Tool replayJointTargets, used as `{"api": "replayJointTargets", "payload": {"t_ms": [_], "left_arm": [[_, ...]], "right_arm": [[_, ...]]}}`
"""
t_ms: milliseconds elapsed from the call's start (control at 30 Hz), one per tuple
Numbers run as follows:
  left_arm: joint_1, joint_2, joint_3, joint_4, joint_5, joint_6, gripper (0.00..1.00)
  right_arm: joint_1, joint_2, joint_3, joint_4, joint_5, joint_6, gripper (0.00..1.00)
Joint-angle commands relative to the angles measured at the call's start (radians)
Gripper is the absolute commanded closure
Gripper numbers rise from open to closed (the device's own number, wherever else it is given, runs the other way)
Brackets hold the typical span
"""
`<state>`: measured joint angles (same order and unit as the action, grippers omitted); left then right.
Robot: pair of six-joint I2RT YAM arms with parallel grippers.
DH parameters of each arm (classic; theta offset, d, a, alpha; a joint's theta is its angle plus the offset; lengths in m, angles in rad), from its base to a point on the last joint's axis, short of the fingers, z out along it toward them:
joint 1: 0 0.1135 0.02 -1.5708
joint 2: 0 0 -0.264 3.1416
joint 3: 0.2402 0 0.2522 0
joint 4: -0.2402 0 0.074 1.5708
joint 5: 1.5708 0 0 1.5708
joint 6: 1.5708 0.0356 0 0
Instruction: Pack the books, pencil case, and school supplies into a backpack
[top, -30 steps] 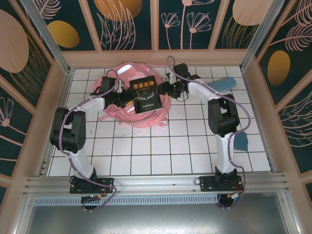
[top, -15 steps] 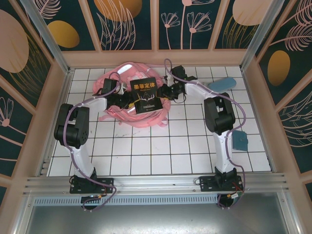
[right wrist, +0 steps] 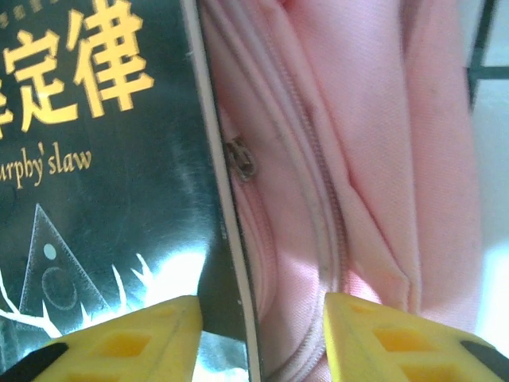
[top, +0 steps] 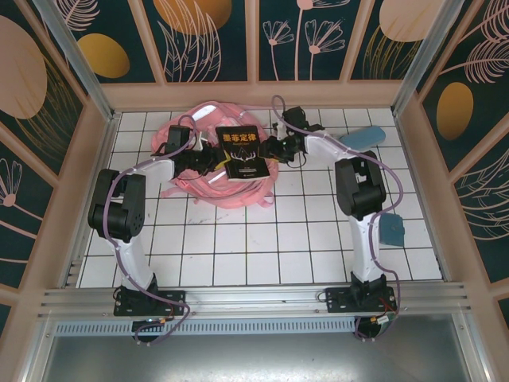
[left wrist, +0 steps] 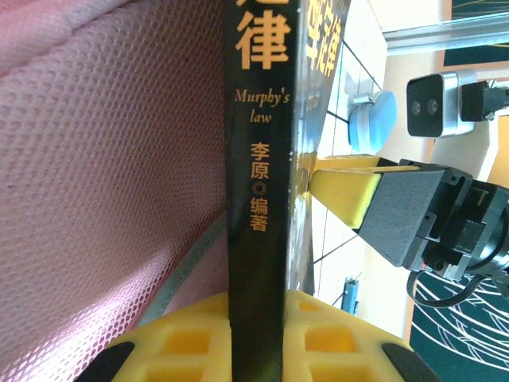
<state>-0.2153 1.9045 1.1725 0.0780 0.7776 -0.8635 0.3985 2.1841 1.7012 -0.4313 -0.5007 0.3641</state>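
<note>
The black book (top: 241, 151) sits on the pink backpack (top: 227, 193) by the far edge of the bench (top: 262, 239); the left gripper (left wrist: 256, 314) is clamped on its spine. The right gripper (right wrist: 262, 318) stands apart, straddling the book's opposite edge.

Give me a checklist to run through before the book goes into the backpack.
1. Left gripper grip on the black book: ok, its fingers press both sides of the spine.
2. Right gripper grip: not ok, its jaws straddle the book's edge with a gap.
3. Book over the backpack: ok, it sits above the pink fabric.
4. Backpack opening ready: cannot tell; a zipper pull shows beside the book, but no clear mouth.
5. Pencil case out of the way: ok, it lies on the tiles beyond the right arm.
</note>
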Motion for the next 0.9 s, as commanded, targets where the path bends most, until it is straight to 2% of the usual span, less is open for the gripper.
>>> {"api": "replayJointTargets", "payload": {"t_ms": [0,67,133,300,400,533,667,867], "left_arm": [[-0.010,-0.053,0.034,0.077,-0.015,-0.017,0.95],[-0.010,-0.083,0.030,0.116,-0.040,-0.054,0.94],[-0.009,-0.107,0.019,0.184,-0.056,-0.130,0.94],[-0.009,-0.121,-0.019,0.366,-0.106,-0.329,0.95],[-0.011,-0.114,-0.069,0.533,-0.136,-0.476,0.95],[-0.011,-0.105,-0.121,0.685,-0.188,-0.617,0.95],[-0.010,-0.113,-0.153,0.699,-0.234,-0.654,0.94],[-0.011,-0.108,-0.167,0.695,-0.241,-0.666,0.94]], "right_arm": [[-0.006,-0.112,-0.083,0.045,0.036,0.058,0.42],[-0.022,-0.204,-0.181,0.147,0.026,0.130,0.27],[-0.047,-0.293,-0.297,0.297,-0.051,0.241,0.18],[-0.067,-0.460,-0.521,0.623,-0.126,0.535,0.04],[-0.043,-0.485,-0.610,0.808,-0.160,0.723,0.01],[-0.005,-0.453,-0.661,0.962,-0.161,0.900,0.01],[0.030,-0.383,-0.657,1.082,-0.154,1.019,0.01],[0.073,-0.269,-0.582,1.148,-0.152,1.122,0.02]]}}
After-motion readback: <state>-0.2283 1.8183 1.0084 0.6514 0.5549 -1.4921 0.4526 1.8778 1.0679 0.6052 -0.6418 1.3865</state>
